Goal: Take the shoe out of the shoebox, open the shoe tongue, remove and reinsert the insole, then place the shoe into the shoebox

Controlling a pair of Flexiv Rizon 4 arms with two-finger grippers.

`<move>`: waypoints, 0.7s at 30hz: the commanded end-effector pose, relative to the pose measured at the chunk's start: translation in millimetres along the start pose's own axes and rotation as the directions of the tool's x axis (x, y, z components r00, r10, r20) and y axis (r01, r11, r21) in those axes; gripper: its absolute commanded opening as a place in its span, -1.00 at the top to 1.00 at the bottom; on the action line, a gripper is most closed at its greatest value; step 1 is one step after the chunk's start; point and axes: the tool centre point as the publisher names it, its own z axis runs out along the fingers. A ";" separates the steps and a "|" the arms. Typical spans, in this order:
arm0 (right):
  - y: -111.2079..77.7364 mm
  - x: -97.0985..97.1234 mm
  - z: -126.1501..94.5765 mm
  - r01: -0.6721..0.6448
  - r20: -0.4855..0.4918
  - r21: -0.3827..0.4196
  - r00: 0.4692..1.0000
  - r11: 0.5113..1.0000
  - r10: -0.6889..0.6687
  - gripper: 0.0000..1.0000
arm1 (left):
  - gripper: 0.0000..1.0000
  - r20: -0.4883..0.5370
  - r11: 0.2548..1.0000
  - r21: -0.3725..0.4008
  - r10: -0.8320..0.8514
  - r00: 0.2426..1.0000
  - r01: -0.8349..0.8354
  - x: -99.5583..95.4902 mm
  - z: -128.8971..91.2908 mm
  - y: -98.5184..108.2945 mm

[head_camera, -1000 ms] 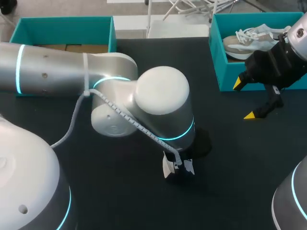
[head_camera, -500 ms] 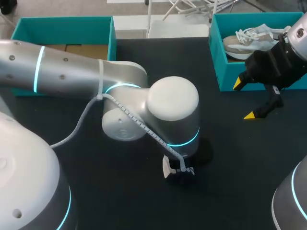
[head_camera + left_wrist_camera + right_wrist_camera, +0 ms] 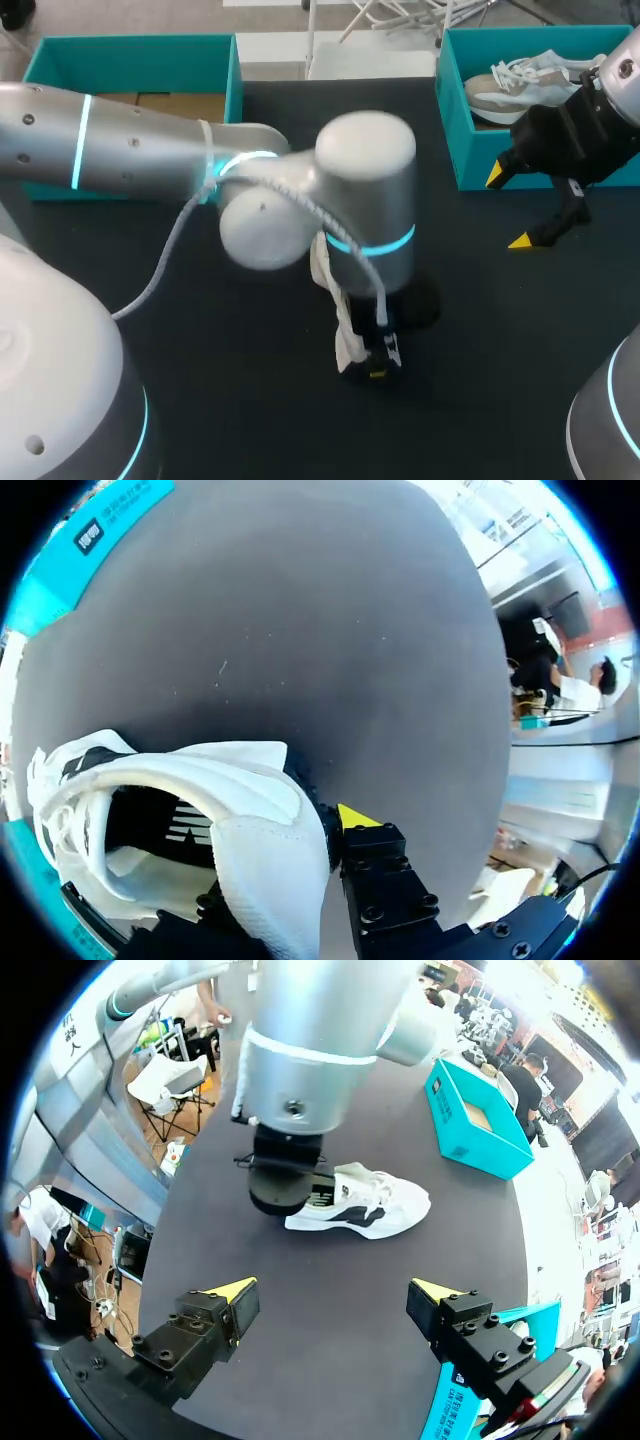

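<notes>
Left wrist view puts the left hand point(image 3: 305, 855) closest. It pinches the padded heel collar of the white sneaker point(image 3: 240, 810); one yellow tip shows outside and the other is hidden by fabric. We judge the shoe light, its upper soft and yielding, its sole stiffer. The heel rim looks like the firmest hold, while the tongue and laces look floppy. It is white with black side markings and a dark lining, resting mid-way across the black tabletop point(image 3: 300, 630). Farther off, the right hand point(image 3: 510, 208) hangs wide open and empty beside the teal shoebox point(image 3: 450, 110), which holds a beige shoe point(image 3: 520, 85).
</notes>
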 end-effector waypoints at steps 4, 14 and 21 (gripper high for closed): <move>0.6 -1.3 1.6 -0.001 -0.002 0.002 1.000 1.000 0.001 -1.00 | 1.00 -0.043 0.999 -0.016 0.032 0.999 -0.032 0.2 -102.2 29.8; 0.6 -1.3 1.6 -0.001 -0.002 0.002 1.000 1.000 0.001 -1.00 | 1.00 -0.050 0.984 -0.082 0.156 0.986 -0.160 -10.9 -217.4 64.7; 0.6 -1.3 1.6 -0.001 -0.002 0.002 1.000 1.000 0.001 -1.00 | 1.00 0.020 0.976 -0.089 0.201 0.979 -0.198 -7.1 -263.8 76.5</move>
